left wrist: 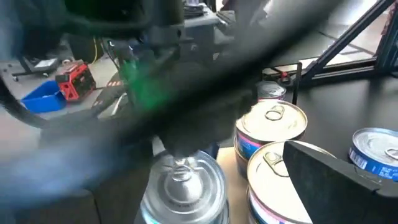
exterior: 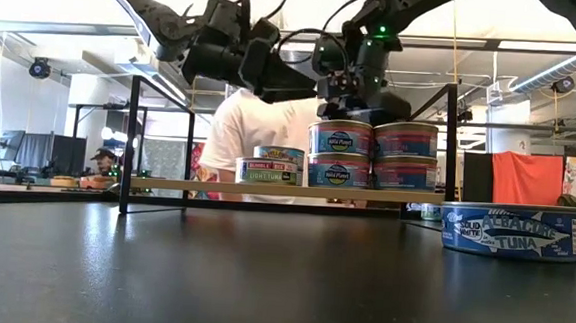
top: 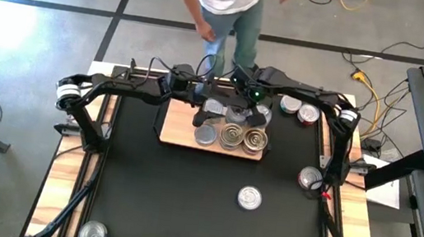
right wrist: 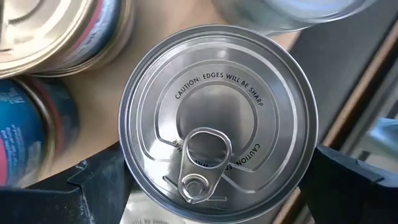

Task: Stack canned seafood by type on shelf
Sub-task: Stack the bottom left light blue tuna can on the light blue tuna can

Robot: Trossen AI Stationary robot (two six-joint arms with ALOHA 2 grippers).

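Your left gripper (top: 199, 92) hovers with jaws released over the shelf (top: 172, 134). Your right gripper (right wrist: 205, 186) holds a silver-topped tin (right wrist: 217, 118) there, jaws closed against both sides. Both arms crowd the stacks (exterior: 371, 155); a nudge could topple them.

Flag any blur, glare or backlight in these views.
Left wrist view: the near arm is a dark smear, cans behind fairly sharp. Right wrist view: can lid crisp, neighbours soft. Low view: bright room backlights the shelf. High view: floor glare at upper left.
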